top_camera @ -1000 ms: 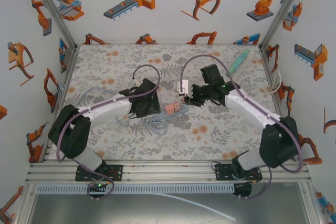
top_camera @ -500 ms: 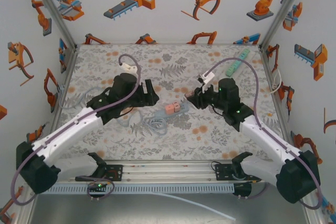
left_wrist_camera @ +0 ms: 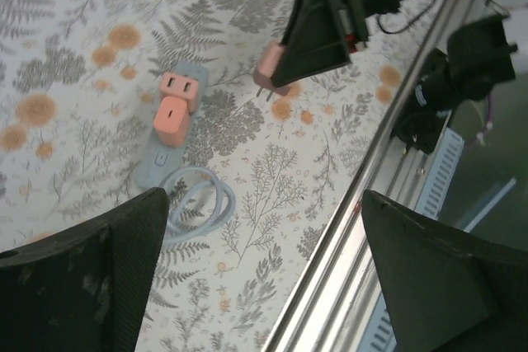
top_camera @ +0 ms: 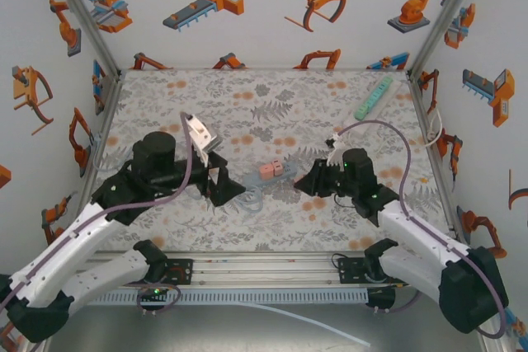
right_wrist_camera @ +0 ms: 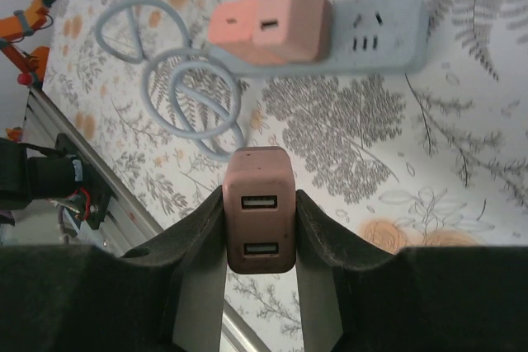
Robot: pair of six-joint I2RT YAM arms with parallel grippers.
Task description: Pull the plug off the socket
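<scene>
A pale blue socket strip (top_camera: 272, 172) lies flat mid-table with two pink plugs (top_camera: 269, 169) seated in it. In the right wrist view my right gripper (right_wrist_camera: 260, 204) is shut on a third pink plug (right_wrist_camera: 259, 210), a block with two USB ports, held above the mat and apart from the socket strip (right_wrist_camera: 371, 35). The left wrist view shows that plug (left_wrist_camera: 272, 80) with bare prongs in the right gripper (left_wrist_camera: 318, 22). My left gripper (left_wrist_camera: 262, 195) stands open with nothing between its fingers, just left of the strip (left_wrist_camera: 165, 142) in the top view (top_camera: 221, 185).
The strip's blue cable (top_camera: 249, 195) coils on the mat just in front of it. A green power strip (top_camera: 374, 97) lies at the back right corner. The aluminium front rail (left_wrist_camera: 371, 179) runs along the near edge of the mat. Walls enclose three sides.
The left gripper has opened, let go of the strip and risen. The right gripper has pulled back toward the near edge with the pink plug.
</scene>
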